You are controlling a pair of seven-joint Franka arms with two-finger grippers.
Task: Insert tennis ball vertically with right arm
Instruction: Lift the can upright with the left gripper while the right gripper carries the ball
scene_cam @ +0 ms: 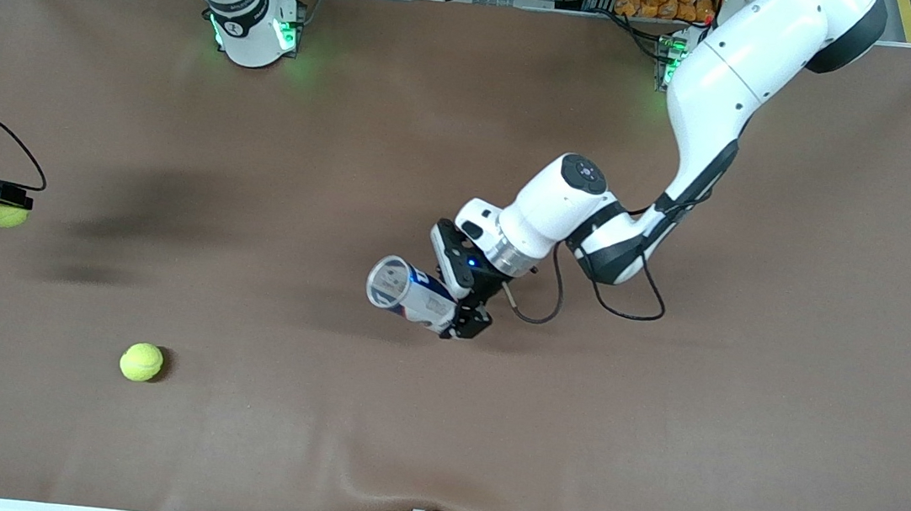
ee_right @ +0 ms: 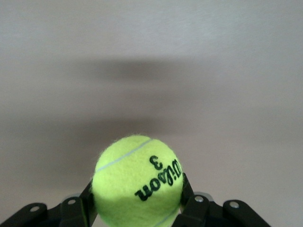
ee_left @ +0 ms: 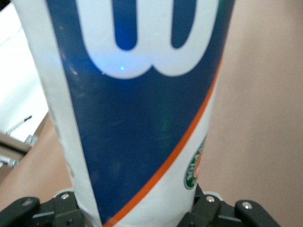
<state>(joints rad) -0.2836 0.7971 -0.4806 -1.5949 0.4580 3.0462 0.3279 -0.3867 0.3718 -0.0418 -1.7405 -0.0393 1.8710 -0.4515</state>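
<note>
The surface (scene_cam: pixel 655 446) is a plain brown mat, with both arm bases along its edge farthest from the front camera.

At the right arm's end of the surface, the right gripper (scene_cam: pixel 2 206) hangs above the mat with its fingers (ee_right: pixel 75 210) closed on a tennis ball (scene_cam: pixel 3 216); the right wrist view shows the ball seated between them, printed face outward. A second tennis ball (scene_cam: pixel 141 362) lies loose on the surface, nearer the front camera.

Over the middle of the surface, the left gripper (scene_cam: pixel 462 311) has its fingers (ee_left: pixel 213 213) clamped on a ball can (scene_cam: pixel 409 291) near its closed end. The can's long axis is tilted, closer to lying than upright, with the open mouth (scene_cam: pixel 387 280) toward the right arm's end.

Judgement: the held ball is well apart from the mouth. Vertical insertion calls for the can to be upright, mouth up, with the ball carried over it.
</note>
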